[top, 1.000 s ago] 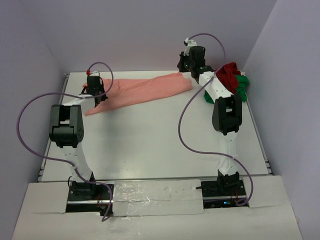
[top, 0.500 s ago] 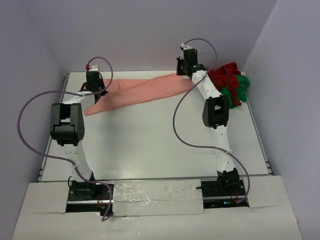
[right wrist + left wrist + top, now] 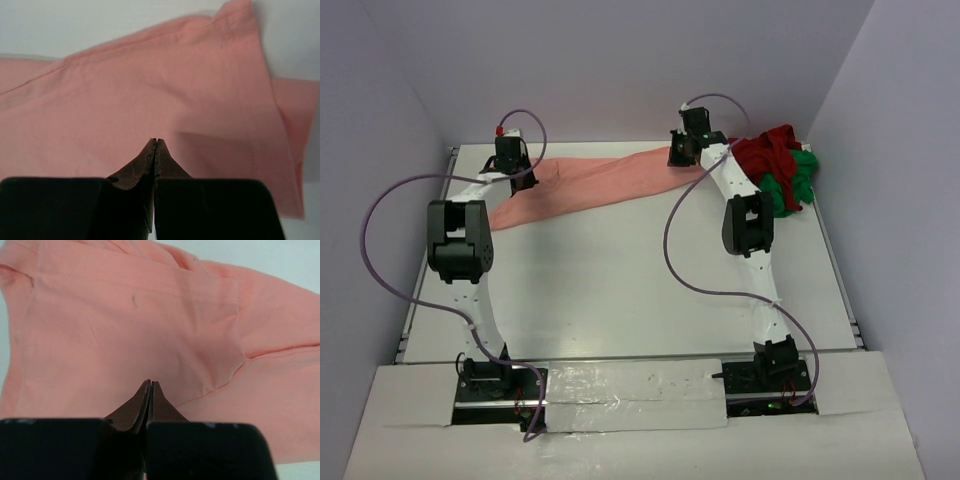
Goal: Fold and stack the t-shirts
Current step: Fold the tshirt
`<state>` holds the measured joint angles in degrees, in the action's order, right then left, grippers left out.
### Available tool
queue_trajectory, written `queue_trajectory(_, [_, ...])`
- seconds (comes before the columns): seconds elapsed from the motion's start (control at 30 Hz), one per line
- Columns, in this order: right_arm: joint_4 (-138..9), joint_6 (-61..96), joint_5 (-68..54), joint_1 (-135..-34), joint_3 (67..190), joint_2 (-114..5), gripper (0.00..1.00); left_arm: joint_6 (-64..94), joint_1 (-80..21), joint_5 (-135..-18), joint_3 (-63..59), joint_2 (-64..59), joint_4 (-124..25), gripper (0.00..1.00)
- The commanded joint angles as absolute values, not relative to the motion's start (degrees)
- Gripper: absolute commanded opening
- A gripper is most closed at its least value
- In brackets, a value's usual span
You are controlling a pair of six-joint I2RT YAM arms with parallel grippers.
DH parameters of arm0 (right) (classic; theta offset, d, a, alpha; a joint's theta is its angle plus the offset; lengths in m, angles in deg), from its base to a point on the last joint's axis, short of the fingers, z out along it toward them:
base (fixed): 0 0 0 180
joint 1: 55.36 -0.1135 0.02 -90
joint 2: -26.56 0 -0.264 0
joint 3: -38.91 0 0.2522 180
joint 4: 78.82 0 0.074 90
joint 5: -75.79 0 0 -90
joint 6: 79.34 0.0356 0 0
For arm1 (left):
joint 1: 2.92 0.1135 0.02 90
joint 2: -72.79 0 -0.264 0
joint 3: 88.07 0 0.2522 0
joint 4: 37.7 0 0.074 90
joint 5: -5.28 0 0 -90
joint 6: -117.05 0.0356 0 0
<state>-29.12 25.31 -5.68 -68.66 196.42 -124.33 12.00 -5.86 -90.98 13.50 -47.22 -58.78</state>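
The left claw [image 3: 150, 382] is shut and empty above the salmon-pink t-shirt [image 3: 600, 180] near its left end. The shirt lies drawn into a long band across the far part of the worktop [image 3: 620, 290]. Its long axis runs left to right on a slant, the left end nearer the arm bases and the right end farther off. Which end is the collar I cannot tell. The right claw [image 3: 155, 140] is likewise shut and empty above the cloth at that far end. To spread it well, I reckon both should grip it and draw apart evenly and low, so the cloth flattens without slipping free. The dark red t-shirt [image 3: 765, 150] and bright green t-shirt [image 3: 795, 185] sit heaped together at the far right.
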Motion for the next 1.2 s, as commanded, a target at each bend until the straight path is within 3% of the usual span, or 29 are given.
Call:
queue_trajectory(0.0, [-25.9, 30.4, -0.2, -67.8, 197.7, -126.3, 0.00, 10.2, -5.6, -88.3, 17.7, -49.0, -65.1, 0.00])
queue_trajectory(0.63, [-25.7, 26.2, -1.8, -68.2, 186.6, -118.5, 0.00, 10.6, -4.2, -88.5, 25.9, -59.8, -71.9, 0.00])
queue_trajectory(1.0, [-31.6, 16.2, -2.4, -74.4, 157.5, -90.6, 0.00, 12.5, -4.5, -91.3, 33.4, -65.8, -73.3, 0.00])
queue_trajectory(1.17, [-32.5, 11.5, -3.5, -80.6, 151.0, -78.5, 0.00, 14.7, -6.4, -93.1, 33.4, -65.4, -71.7, 0.00])
